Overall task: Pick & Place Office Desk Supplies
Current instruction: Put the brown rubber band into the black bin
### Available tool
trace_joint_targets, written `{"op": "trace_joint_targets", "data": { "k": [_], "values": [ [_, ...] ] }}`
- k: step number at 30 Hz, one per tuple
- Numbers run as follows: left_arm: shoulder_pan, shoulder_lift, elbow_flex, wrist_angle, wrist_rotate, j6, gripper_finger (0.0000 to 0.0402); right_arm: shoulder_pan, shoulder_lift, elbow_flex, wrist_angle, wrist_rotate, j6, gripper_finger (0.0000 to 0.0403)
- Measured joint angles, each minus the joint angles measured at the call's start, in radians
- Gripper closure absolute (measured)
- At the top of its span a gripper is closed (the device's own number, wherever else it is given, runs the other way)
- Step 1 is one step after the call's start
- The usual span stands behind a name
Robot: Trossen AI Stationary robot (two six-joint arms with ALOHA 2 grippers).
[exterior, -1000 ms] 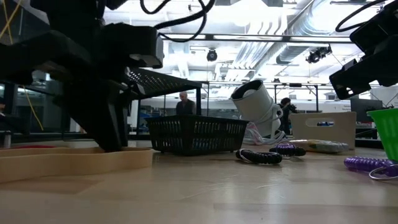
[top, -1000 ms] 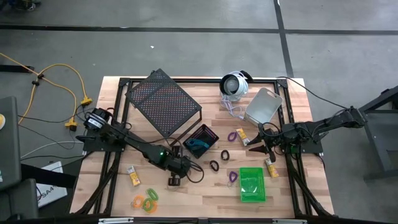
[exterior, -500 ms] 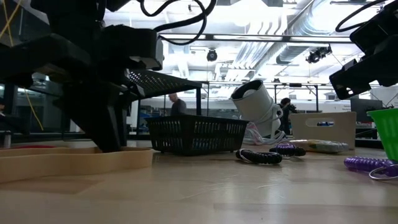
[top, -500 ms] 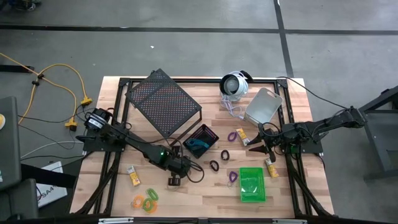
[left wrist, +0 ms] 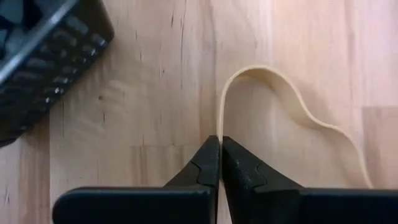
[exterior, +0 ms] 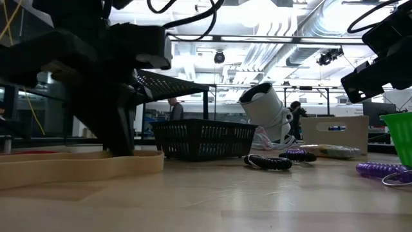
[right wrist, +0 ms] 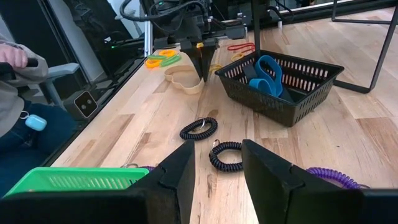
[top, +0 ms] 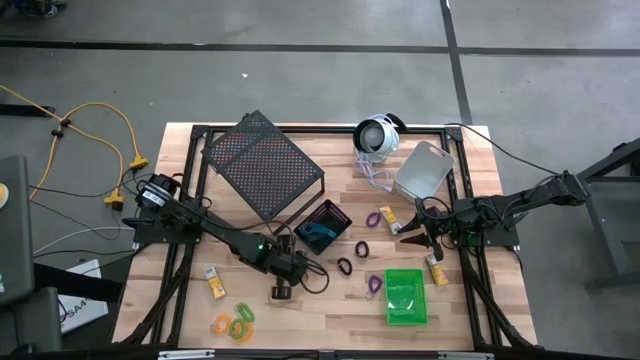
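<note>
Far left on the worktop [top: 330, 310] lie two orange loops [top: 221, 324] and two green loops [top: 243, 317] near the front edge, a little yellow piece [top: 213, 283] just behind them; next along, the left gripper [left wrist: 219, 163] is down on the wood with its jaws clenched on a tan elastic band [left wrist: 292, 109], the band's free end curling away flat on the boards, just in front of the small black bin [top: 322, 226] that holds blue loops [right wrist: 267, 72]; in the middle lie dark coiled loops [right wrist: 199, 129] and purple ones [top: 373, 217]; the green bin [top: 405, 296] sits near the front, right of centre, and the grey bin [top: 423, 171] stands tilted at the back; the right gripper [right wrist: 216, 163] hangs over the worktop's right part, jaws parted and holding nothing
</note>
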Motion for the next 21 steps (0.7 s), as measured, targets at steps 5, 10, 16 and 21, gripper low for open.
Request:
{"op": "trace_joint_targets", "data": {
  "k": [5, 10, 16, 21],
  "values": [
    [0.000, -0.036, 0.032, 0.018, -0.002, 0.015, 0.0400, 0.000, 0.000, 0.000, 0.000, 0.000, 0.000, 0.0283],
    [-0.001, -0.078, 0.095, 0.030, -0.040, 0.094, 0.0400, 0.000, 0.000, 0.000, 0.000, 0.000, 0.000, 0.0283],
    [-0.001, -0.107, 0.205, -0.009, -0.117, 0.181, 0.0401, 0.000, 0.000, 0.000, 0.000, 0.000, 0.000, 0.0283],
    [0.006, -0.108, 0.339, -0.156, -0.189, 0.245, 0.0401, 0.000, 0.000, 0.000, 0.000, 0.000, 0.000, 0.0283]
  ]
}}
